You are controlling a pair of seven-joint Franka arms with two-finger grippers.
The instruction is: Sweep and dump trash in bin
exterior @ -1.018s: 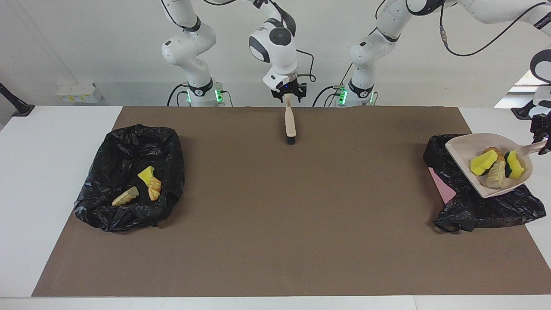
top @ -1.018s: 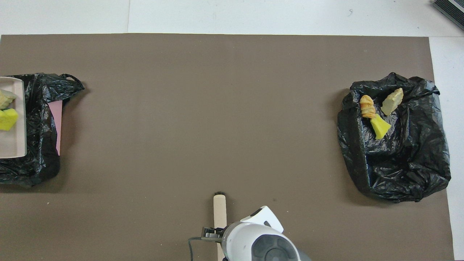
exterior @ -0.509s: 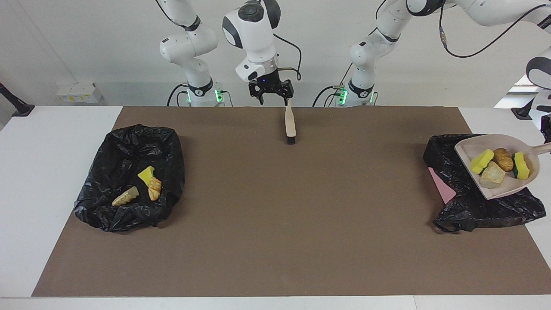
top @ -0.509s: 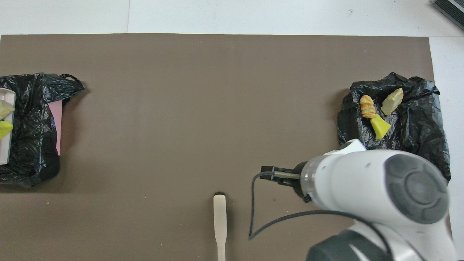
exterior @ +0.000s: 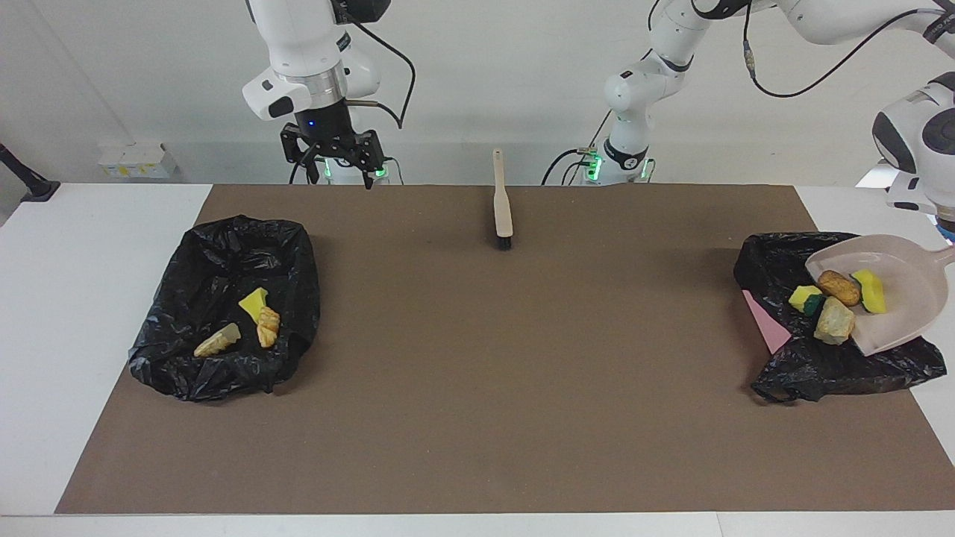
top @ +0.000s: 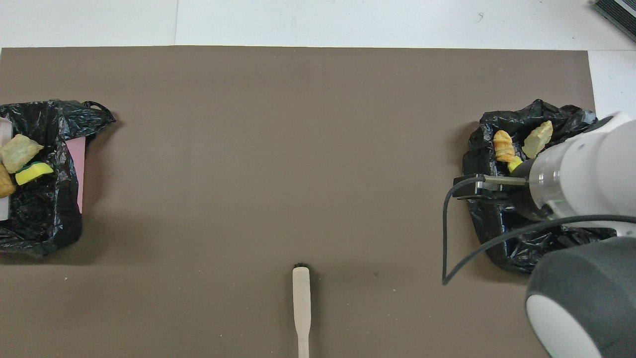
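My left gripper (exterior: 949,242) holds the beige dustpan (exterior: 906,298) by its handle at the view's edge, tilted over the black-bagged bin (exterior: 821,365) at the left arm's end. Several trash scraps lie in the pan. A yellow sponge (exterior: 869,291) and a brown lump (exterior: 839,287) are inside. A yellow-green sponge (exterior: 806,298) and a tan lump (exterior: 834,322) are at its lip. My right gripper (exterior: 333,165) is open and empty, up in the air by the bin at the right arm's end. The brush (exterior: 502,201) lies on the mat between the arm bases.
A second black-bagged bin (exterior: 224,246) at the right arm's end holds a yellow sponge (exterior: 254,302), a golden lump (exterior: 268,327) and a tan lump (exterior: 216,341). A pink bin wall (exterior: 765,328) shows beside the left arm's bag. The brown mat (exterior: 477,373) covers the table.
My right gripper left the brush, rose and swung toward the right arm's end. The dustpan tipped further and the scraps slid toward its lip.
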